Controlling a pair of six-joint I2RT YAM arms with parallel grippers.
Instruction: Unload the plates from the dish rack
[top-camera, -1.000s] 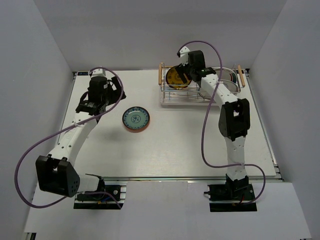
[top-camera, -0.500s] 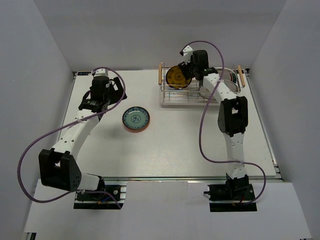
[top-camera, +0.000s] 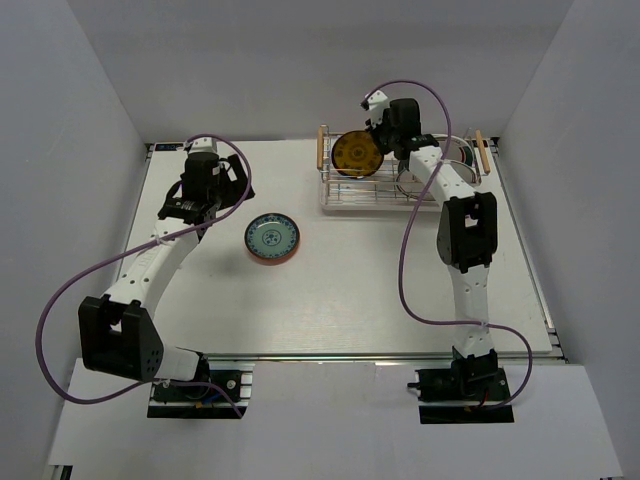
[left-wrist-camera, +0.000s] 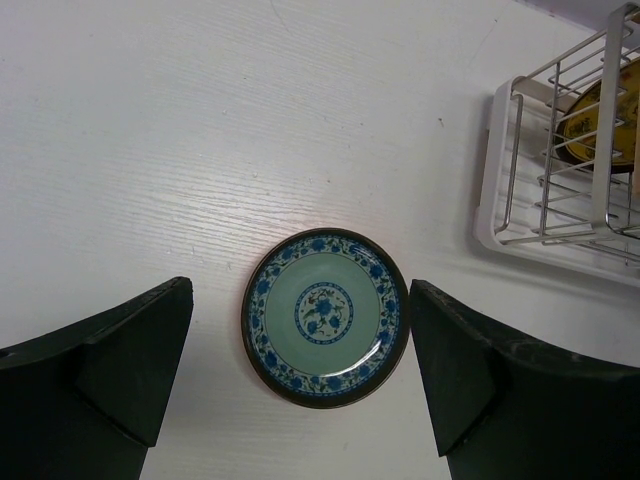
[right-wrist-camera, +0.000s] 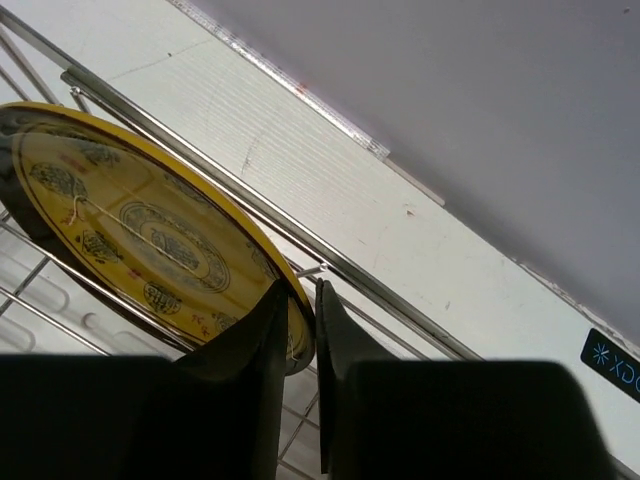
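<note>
Right jaws newly around yellow plate (right-wrist-camera: 130, 230)

White table (top-camera: 350, 300) boxed in by plain grey walls (top-camera: 330, 60).

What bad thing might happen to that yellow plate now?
The right end effector pinches only the thin rim of the yellow plate, so it might slip and drop. The plate sits among the wires of the dish rack, so it may snag and tug the rack when lifted.

Yellow plate (right-wrist-camera: 140, 232) tilted in wire rack (right-wrist-camera: 215, 180), pincer (right-wrist-camera: 302, 300) pinching its rim
</note>
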